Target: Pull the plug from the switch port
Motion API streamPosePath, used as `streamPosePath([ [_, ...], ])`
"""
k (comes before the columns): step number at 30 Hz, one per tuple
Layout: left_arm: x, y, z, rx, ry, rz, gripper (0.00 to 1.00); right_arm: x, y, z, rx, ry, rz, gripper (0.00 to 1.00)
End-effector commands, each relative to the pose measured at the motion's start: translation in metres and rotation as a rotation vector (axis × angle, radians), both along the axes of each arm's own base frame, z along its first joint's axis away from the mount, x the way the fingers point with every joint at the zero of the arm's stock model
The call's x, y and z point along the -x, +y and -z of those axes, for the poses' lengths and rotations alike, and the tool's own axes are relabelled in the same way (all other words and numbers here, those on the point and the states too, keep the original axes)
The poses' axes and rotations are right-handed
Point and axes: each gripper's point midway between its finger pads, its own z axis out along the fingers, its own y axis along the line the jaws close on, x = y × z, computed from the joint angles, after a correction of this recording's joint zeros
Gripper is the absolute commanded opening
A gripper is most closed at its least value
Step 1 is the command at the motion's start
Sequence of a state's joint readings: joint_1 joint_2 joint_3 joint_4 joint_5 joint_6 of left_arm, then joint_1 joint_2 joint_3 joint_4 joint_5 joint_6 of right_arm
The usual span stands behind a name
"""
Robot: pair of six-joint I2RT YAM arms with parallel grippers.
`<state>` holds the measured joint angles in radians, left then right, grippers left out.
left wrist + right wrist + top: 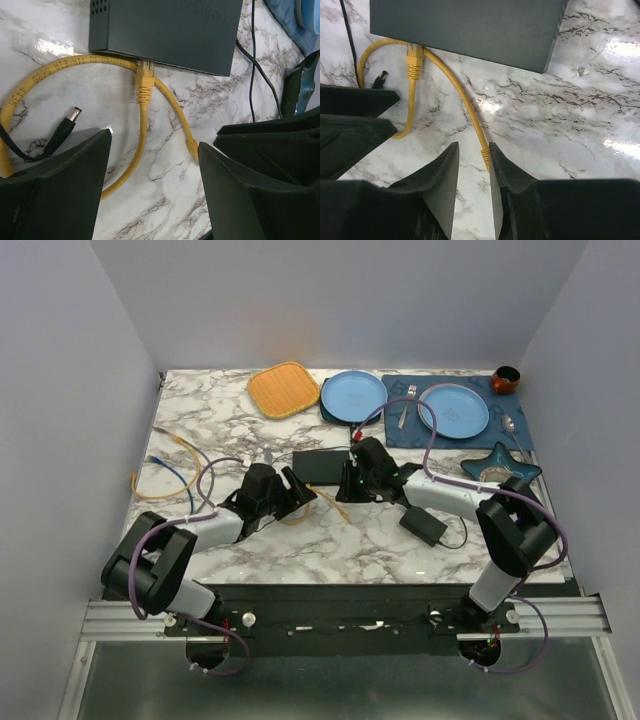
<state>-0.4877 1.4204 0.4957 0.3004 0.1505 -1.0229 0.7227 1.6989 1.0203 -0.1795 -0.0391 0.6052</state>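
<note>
The switch (320, 466) (165, 30) (465, 27) is a flat black box lying mid-table. A yellow plug (144, 80) (414, 62) sits in a port on its near edge. Its cable loops round to a second, free yellow plug (192, 148) (485, 157) lying on the marble. My left gripper (298, 490) (154, 150) hovers wide open just short of the seated plug, holding nothing. My right gripper (348, 486) (473, 146) stands partly open. The free plug lies below it, with bare marble showing between the fingers.
A black barrel plug (67, 125) lies inside the loop. A thin black cord (252, 60) runs past the switch's right side. A black power brick (423, 524) lies front right. Blue plates (353, 394), a woven mat (284, 389) and a star dish (500, 462) stand behind. Loose cables (170, 465) lie left.
</note>
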Motion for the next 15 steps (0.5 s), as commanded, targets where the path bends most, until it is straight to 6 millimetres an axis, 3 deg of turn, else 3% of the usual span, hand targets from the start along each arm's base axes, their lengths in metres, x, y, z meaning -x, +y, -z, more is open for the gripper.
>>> streamPosePath([
  [1, -0.018, -0.007, -0.011, 0.058, -0.058, -0.022, 0.79, -0.018, -0.002, -0.026, -0.004, -0.079, 0.046, 0.36],
  [3, -0.023, -0.008, -0.017, 0.112, -0.081, -0.048, 0.77, -0.024, -0.001, -0.030, 0.007, -0.094, 0.056, 0.34],
  [8, -0.027, 0.000, -0.007, 0.193, -0.068, -0.097, 0.71, -0.041, 0.004, -0.037, 0.017, -0.125, 0.074, 0.29],
  [12, -0.028, -0.012, -0.009, 0.278, -0.075, -0.063, 0.56, -0.064, 0.006, -0.045, 0.009, -0.145, 0.113, 0.26],
  [13, -0.024, -0.014, 0.000, 0.296, -0.039, -0.062, 0.55, -0.069, 0.006, -0.040, 0.012, -0.135, 0.120, 0.25],
  [14, -0.024, -0.014, 0.002, 0.311, -0.034, -0.065, 0.55, -0.078, 0.009, -0.048, -0.007, -0.147, 0.130, 0.25],
  [15, -0.026, -0.016, -0.004, 0.340, -0.061, -0.063, 0.54, -0.085, 0.006, -0.048, -0.010, -0.142, 0.141, 0.25],
])
